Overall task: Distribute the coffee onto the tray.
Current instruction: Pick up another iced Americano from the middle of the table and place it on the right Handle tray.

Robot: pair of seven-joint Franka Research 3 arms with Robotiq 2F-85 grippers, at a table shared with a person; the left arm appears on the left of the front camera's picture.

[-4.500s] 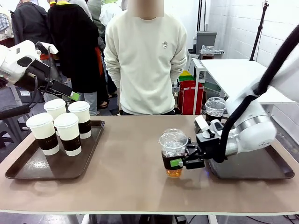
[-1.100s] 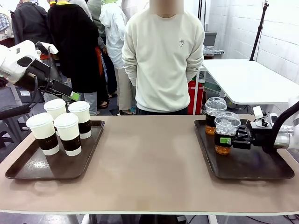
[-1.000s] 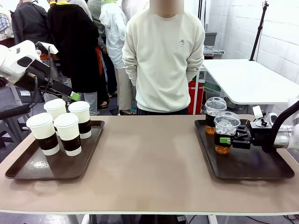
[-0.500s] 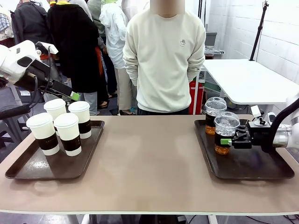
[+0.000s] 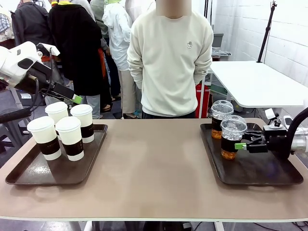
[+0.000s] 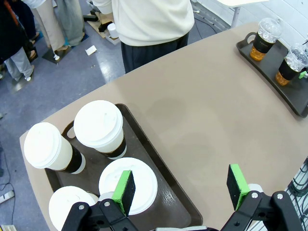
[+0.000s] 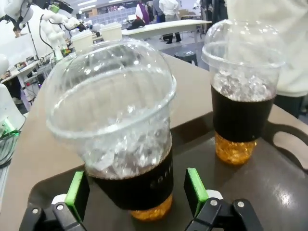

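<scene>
Two clear dome-lidded iced coffees stand on the right tray [image 5: 260, 171]: the near one [image 5: 232, 137] [image 7: 125, 139] and the far one [image 5: 221, 118] [image 7: 243, 96]. My right gripper [image 5: 242, 143] [image 7: 137, 190] is open just right of the near cup, its green pads [image 7: 196, 185] either side of the cup's base and clear of it. Several white lidded paper cups with brown sleeves [image 5: 70, 137] [image 6: 98, 127] stand on the left tray [image 5: 33, 171] [image 6: 159, 163]. My left gripper [image 5: 72, 97] [image 6: 182, 185] hangs open and empty above that tray.
A person in a cream sweater [image 5: 168, 57] stands at the far side of the table with hands behind the back. The brown tabletop [image 5: 154, 159] stretches between the two trays. A white table [image 5: 255, 82] stands behind on the right.
My right gripper has opened, let go of the near iced coffee on the right tray, and drawn back a little to the right. The left arm has not moved.
</scene>
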